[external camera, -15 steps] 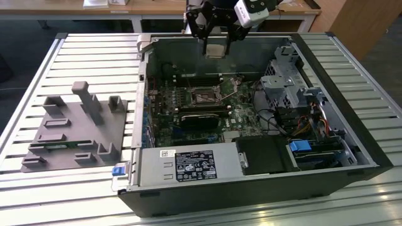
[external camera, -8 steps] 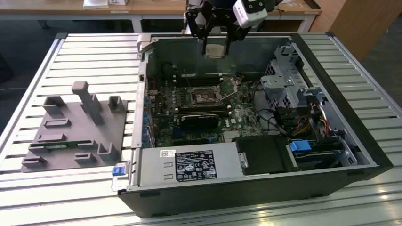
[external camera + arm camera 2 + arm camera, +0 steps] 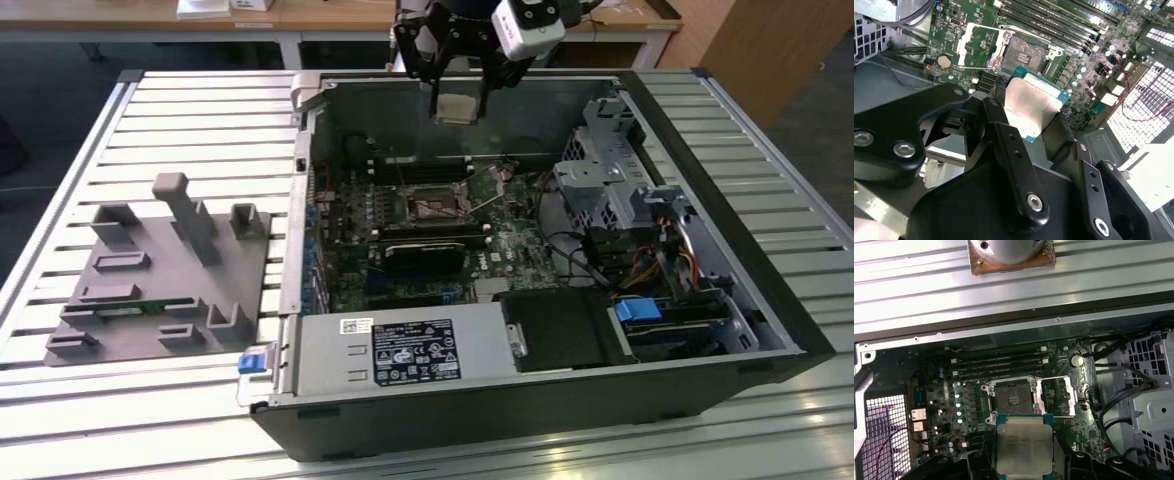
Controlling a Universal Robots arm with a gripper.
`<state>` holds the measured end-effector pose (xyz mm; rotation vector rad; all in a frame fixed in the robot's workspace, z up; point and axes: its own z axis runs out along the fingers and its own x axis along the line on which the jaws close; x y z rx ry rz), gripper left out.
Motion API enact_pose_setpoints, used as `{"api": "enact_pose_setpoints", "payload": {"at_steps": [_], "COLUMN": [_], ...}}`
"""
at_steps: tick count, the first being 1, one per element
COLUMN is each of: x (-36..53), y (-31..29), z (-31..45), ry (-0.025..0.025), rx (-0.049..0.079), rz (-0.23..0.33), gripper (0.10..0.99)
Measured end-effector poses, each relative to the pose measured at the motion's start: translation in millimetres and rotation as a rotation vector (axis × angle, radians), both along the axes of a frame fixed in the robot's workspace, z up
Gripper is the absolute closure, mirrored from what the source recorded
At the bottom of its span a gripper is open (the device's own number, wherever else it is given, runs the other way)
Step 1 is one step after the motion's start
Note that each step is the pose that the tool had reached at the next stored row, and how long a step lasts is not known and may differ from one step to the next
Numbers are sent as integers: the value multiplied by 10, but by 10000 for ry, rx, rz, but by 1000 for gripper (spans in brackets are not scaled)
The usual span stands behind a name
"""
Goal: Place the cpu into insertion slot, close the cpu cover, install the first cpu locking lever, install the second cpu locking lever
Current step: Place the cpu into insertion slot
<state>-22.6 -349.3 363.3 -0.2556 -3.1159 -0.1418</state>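
My gripper [image 3: 457,98] hangs above the far end of the open computer case [image 3: 747,335], and my fingers [image 3: 1004,135] are closed partway, clamped on two opposite edges of the cpu [image 3: 1031,107]. They carry it flat with its silver-grey metal top facing my cameras and a thin green border showing around it. The chip is up in the air, well clear of the motherboard [image 3: 424,262] and not touching anything but me. In the first wrist view the insertion slot [image 3: 1011,400] sits just beyond the cpu's leading edge, its dark square contact bed exposed inside the silvery rim. The cpu cover [image 3: 1056,395] is swung open and lies beside the slot, between it and the round coin battery [image 3: 1076,360]; its square cutout shows green board through it. The long black memory slots [image 3: 999,365] run along the slot's other side. In the exterior view a grey moulded fixture [image 3: 147,270] rests on the slatted table [image 3: 200,110] at the exterior view's left of the case.
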Motion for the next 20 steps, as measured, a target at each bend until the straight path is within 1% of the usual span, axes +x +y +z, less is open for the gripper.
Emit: {"api": "enact_pose_setpoints", "payload": {"at_steps": [20], "x": [0], "y": [0], "z": [-7], "ry": [0], "rx": [0], "rz": [-1300], "gripper": [545]}}
